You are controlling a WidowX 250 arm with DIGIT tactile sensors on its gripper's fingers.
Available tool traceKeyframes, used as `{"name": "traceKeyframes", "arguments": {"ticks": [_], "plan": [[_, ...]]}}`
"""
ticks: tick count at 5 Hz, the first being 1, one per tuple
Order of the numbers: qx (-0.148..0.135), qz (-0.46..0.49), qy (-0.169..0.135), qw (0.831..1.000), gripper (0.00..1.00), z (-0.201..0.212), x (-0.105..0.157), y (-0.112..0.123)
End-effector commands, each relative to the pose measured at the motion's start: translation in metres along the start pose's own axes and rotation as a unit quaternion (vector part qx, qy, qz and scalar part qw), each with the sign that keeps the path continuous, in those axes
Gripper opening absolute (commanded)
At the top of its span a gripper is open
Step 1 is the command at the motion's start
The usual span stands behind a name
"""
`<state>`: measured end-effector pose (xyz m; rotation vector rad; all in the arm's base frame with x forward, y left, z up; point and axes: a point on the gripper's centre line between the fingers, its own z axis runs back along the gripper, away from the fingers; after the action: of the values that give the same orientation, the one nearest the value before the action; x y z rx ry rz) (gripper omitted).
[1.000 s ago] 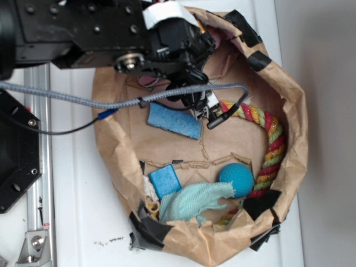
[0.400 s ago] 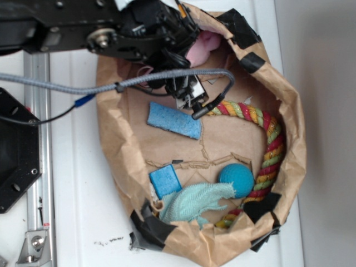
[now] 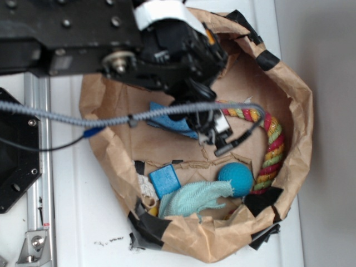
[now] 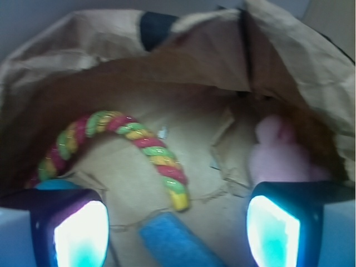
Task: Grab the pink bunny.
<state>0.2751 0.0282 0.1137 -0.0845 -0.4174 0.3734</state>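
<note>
Here the hand (image 4: 178,222) hangs inside a crumpled brown paper bag (image 3: 289,105) that lies on a white worktop (image 3: 83,222), and its two fingers (image 4: 72,231) stand spread wide apart with nothing between them. In the wrist view the pink bunny (image 4: 278,156) sits just above the right-side finger, tucked against the bag's wall at the far right of the floor. It is blurred, so only soft pink lumps show; a rounded part rises toward the top of that view while the wider body spreads below, so its long axis seems to run roughly up and down the picture, though which end is the head I cannot tell. In the exterior view the bunny is hidden behind the black arm (image 3: 167,50).

A striped rope (image 4: 133,144) in red, green and yellow curves across the bag floor between the fingers, its cut end pointing down toward a blue sponge (image 4: 172,242) that lies low in the middle of the wrist view. From outside, the rope (image 3: 272,150) follows the bag's right wall. Near the bag's lower edge lie a teal ball (image 3: 236,179), a pale green cloth (image 3: 192,200) touching the ball, and a small blue block (image 3: 164,181) just beside the cloth. A grey braided cable (image 3: 111,118) crosses over the bag.
</note>
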Motion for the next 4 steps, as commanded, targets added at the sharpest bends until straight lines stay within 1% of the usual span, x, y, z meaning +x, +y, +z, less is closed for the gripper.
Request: {"name": "traceKeyframes", "arguments": {"ticks": [1,2,3,4], "plan": [[0.024,-0.004,-0.013,1.000,1.00,-0.014,0.008,0.025],[0.041,0.004,-0.019,0.999,1.00,-0.014,0.005,0.051],[0.059,0.015,-0.038,0.997,1.00,-0.003,0.007,0.073],[0.069,0.023,-0.030,0.997,1.00,-0.010,0.009,0.093]]}}
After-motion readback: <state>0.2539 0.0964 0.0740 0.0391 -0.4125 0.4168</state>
